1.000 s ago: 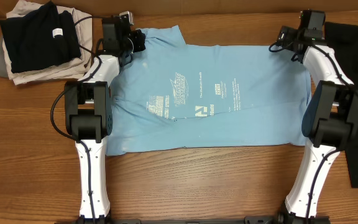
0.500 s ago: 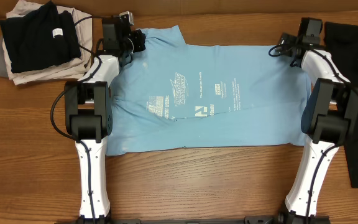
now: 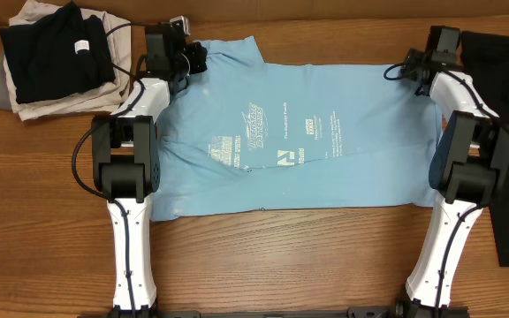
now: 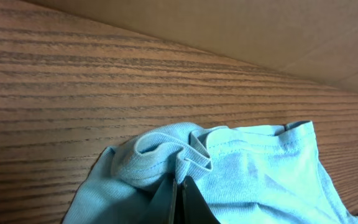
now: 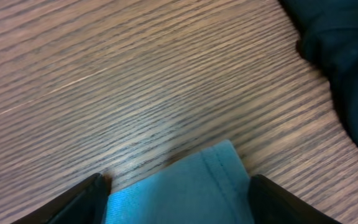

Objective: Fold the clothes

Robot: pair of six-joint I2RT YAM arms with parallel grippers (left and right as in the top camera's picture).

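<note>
The clothes, one light sky-blue T-shirt [image 3: 325, 177] with small white print facing up, lie spread flat on the wooden table. My left gripper [image 3: 196, 60] is at the shirt's far left corner. In the left wrist view its jaws [image 4: 180, 184] are pressed together on a bunched fold of blue fabric [image 4: 260, 168]. At the far right corner my right gripper [image 3: 396, 69] is low over the table. Its black fingers [image 5: 82, 199] stand wide apart there, one on each side of the hemmed corner of the shirt [image 5: 197, 183], which lies flat between them.
A stack of folded garments, black on beige [image 3: 56, 57], sits at the far left corner. A dark garment [image 3: 506, 132] lies along the right edge and shows in the right wrist view [image 5: 347, 62]. A tan wall [image 4: 229, 25] borders the table behind the shirt.
My right gripper has come down at the shirt's far right corner, its jaws narrowing somewhat. The left arm and the shirt have not moved.
</note>
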